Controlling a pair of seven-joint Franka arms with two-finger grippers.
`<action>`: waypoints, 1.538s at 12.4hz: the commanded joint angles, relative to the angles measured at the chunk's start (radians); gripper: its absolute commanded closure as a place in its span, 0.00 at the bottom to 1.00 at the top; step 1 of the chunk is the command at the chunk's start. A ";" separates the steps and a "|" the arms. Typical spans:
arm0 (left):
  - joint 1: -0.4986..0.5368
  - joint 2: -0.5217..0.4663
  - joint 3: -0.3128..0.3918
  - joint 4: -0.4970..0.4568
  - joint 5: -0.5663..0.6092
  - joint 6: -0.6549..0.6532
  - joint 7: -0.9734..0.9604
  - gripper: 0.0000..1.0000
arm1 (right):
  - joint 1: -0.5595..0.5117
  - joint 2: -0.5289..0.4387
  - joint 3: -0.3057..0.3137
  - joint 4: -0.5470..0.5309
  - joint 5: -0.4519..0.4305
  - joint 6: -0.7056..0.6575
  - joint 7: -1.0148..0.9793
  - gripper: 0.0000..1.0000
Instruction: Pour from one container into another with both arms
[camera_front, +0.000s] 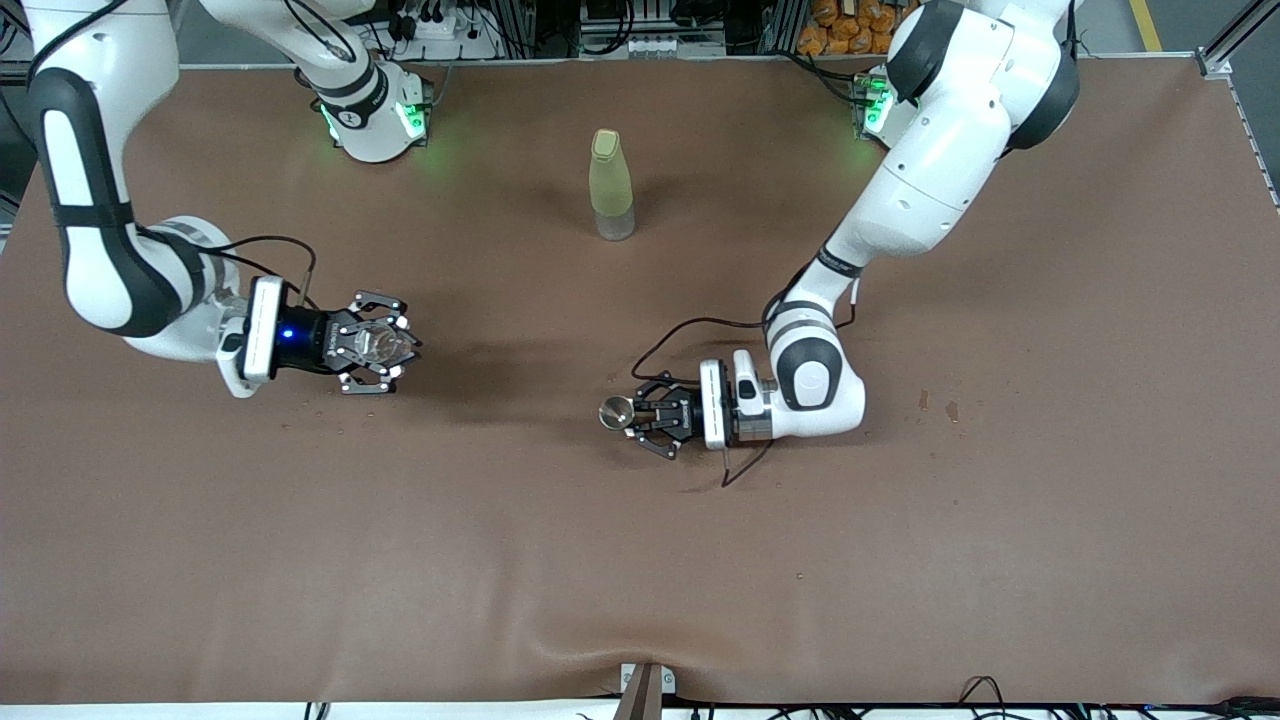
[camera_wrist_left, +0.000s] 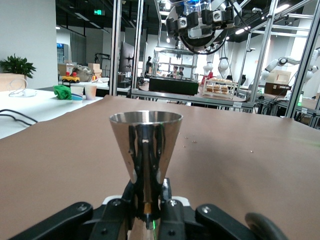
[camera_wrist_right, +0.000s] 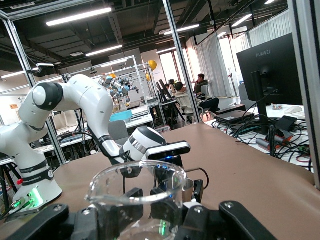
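Observation:
My right gripper (camera_front: 388, 343) is shut on the tiny clear glass cup (camera_front: 373, 343), held above the table toward the right arm's end. In the right wrist view the cup (camera_wrist_right: 136, 192) stands upright between the black fingers (camera_wrist_right: 47, 220), its rim showing a small spout. My left gripper (camera_front: 642, 415) is shut on the thin stem of the shiny silver metal cup (camera_front: 614, 412), low over the middle of the table. From the left wrist, that cup (camera_wrist_left: 145, 142) stands upright with its round rim level. The two cups are well apart and the grippers face each other.
A tall yellow-green bottle (camera_front: 611, 185) stands on the brown table (camera_front: 640, 560) nearer to the robots' bases, between the two arms. A black cable (camera_front: 745, 470) loops in the air beside the left wrist. Small crumbs (camera_front: 935, 405) lie toward the left arm's end.

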 joint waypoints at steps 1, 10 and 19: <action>-0.047 -0.009 0.005 -0.010 -0.126 0.024 0.108 1.00 | 0.063 -0.038 -0.012 -0.039 0.075 0.034 0.014 1.00; -0.122 0.000 0.022 -0.008 -0.162 0.103 0.151 1.00 | 0.166 -0.026 0.129 -0.027 0.264 0.225 -0.005 1.00; -0.142 -0.011 0.020 -0.010 -0.220 0.103 0.166 1.00 | 0.194 0.011 0.274 0.004 0.390 0.374 -0.104 1.00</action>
